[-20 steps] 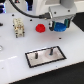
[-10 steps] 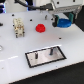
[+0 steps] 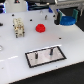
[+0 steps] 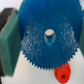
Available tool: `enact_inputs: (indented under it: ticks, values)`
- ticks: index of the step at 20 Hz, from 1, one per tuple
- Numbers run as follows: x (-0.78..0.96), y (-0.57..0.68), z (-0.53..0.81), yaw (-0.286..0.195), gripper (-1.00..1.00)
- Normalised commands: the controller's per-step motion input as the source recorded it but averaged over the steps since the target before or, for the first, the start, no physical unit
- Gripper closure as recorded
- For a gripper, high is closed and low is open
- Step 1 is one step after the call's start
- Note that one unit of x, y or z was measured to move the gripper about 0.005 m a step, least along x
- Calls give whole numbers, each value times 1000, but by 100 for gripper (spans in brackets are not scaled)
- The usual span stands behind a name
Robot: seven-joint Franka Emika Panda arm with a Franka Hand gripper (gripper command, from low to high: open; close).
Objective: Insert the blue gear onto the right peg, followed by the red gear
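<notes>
The blue gear (image 3: 66, 20) hangs in my gripper (image 3: 65, 15) at the far edge of the table, on the exterior view's right. In the wrist view the blue gear (image 4: 47, 42) fills the space between the two dark green fingers (image 4: 7, 37), and my gripper (image 4: 45, 40) is shut on it. The red gear (image 3: 40, 27) lies on the white table and also shows in the wrist view (image 4: 62, 74) below the blue gear's rim. The grey plate (image 3: 57, 55) lies nearer the front, with the right peg (image 3: 51, 50) upright on it, well away from the gripper.
A second dark peg (image 3: 37, 55) stands on the same plate toward the exterior view's left. A white blocky object (image 3: 19, 28) stands on the table left of the red gear. Dark clutter lies beyond the table's far edge.
The arm has moved from above the table's middle toward the exterior view's right and far edge, carrying the blue gear. The red gear and the plate have not moved.
</notes>
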Motion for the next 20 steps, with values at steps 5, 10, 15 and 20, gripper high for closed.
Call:
enact_inputs:
  ticks: [5,10,15,20]
  values:
    - [727,-199,344,0,100]
    - [721,-281,146,0,100]
    - [583,-249,15,0,100]
    - [384,-177,-40,0,100]
